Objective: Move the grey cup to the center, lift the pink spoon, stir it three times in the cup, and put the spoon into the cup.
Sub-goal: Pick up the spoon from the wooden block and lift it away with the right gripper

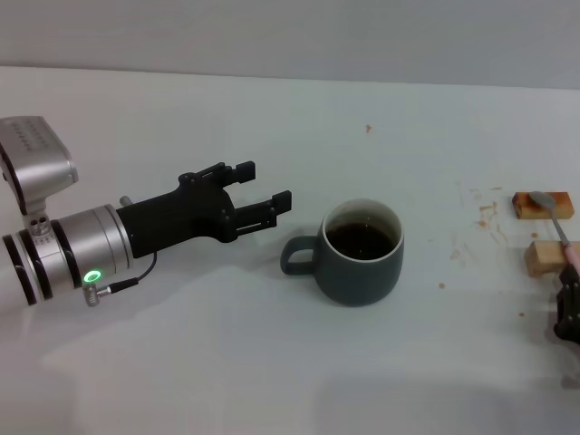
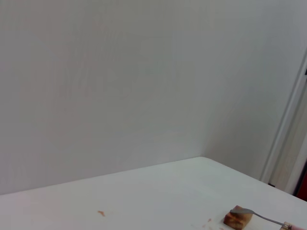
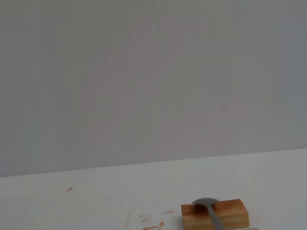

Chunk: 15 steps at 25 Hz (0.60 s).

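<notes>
The grey cup [image 1: 362, 254] stands upright near the middle of the table, its handle toward my left gripper and dark liquid inside. My left gripper [image 1: 265, 184] is open and empty, a short way left of the cup's handle and not touching it. The pink spoon [image 1: 544, 200] lies at the far right across two wooden blocks, with its metal bowl on the far block and its pink handle toward me. My right gripper [image 1: 568, 306] shows only partly at the right edge, at the spoon's handle end. The spoon also shows in the left wrist view [image 2: 253, 213] and the right wrist view [image 3: 207, 203].
Two small wooden blocks, the far one [image 1: 542, 206] and the near one [image 1: 546, 258], sit at the far right under the spoon. Small brown stains [image 1: 485, 213] mark the white table [image 1: 227, 362] left of the blocks. A plain wall stands behind the table.
</notes>
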Each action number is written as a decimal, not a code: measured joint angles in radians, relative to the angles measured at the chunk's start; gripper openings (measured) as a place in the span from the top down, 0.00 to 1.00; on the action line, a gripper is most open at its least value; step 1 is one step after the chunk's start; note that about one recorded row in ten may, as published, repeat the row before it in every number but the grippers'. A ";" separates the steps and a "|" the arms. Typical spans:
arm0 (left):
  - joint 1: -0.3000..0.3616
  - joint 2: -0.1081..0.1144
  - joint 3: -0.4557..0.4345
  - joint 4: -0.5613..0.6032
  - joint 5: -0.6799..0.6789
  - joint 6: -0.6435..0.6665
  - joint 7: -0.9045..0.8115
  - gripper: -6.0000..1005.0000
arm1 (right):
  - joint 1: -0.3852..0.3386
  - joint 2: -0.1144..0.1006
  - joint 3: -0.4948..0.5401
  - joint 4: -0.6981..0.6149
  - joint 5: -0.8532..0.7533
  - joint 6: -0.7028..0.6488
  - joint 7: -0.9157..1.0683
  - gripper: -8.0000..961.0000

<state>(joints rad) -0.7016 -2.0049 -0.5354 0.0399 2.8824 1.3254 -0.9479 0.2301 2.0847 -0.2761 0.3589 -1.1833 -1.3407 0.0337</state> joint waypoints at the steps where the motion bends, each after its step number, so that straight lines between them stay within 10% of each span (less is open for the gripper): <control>1: 0.000 0.000 0.000 0.000 0.000 0.000 0.000 0.17 | 0.000 0.000 0.000 0.000 -0.001 0.000 0.000 0.87; 15: 0.002 -0.001 -0.002 0.000 0.000 0.000 0.001 0.17 | 0.000 0.000 -0.001 0.003 -0.004 -0.008 0.000 0.87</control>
<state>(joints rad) -0.6994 -2.0064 -0.5370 0.0399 2.8824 1.3253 -0.9472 0.2301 2.0847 -0.2768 0.3621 -1.1871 -1.3487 0.0337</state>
